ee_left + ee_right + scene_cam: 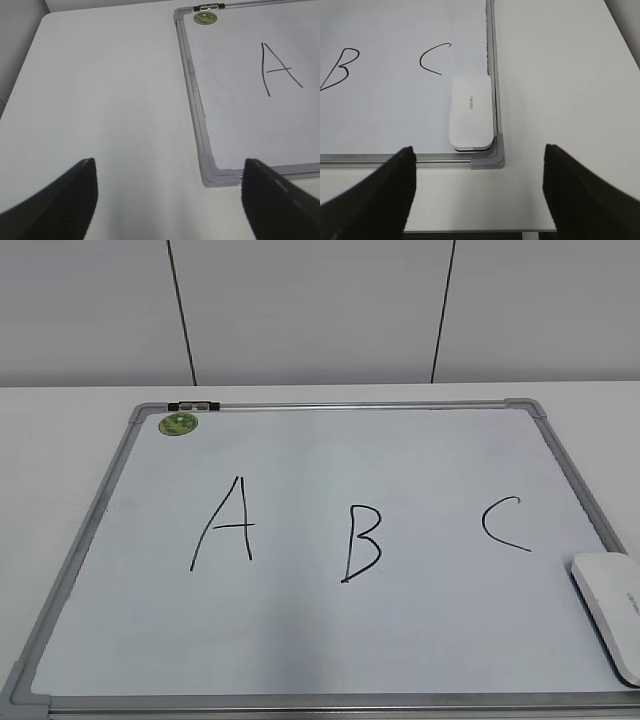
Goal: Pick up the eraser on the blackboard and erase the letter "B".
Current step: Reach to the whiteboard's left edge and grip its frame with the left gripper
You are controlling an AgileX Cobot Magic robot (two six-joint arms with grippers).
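Eraser: the eraser (470, 112) lay flat, white side up, in the near right corner of the blackboard (330, 455), its long edge just beside the right frame rail and its near end close to the grey corner piece; nothing touched it.
Letter "B": the letter "B" (362, 542) stood whole in the middle of the board, between the "A" (225, 523) and the "C" (505, 524), well apart from the eraser.
Right pincer: the right pincer (479, 192) hung spread wide over the table (560, 75) just off the board's near edge, holding nothing, with the eraser ahead of the gap.
Left pincer: the left pincer (169, 200) was spread as well, empty, over bare table beside the board's near left corner.
Magnet: a round green magnet (179, 424) sat at the far left corner, clear of the work.
Stage: by my judgement, nothing had begun; the grasp was yet to come.
Risk, grasp: the frame rail crowded the eraser's right side, so a finger could land on the rail and pinch badly or nudge the glossy block away.
Risk, wipe: the "C" lay between eraser and "B"; dragging across instead of lifting would likely smear it, and a wide stroke might clip the "A".
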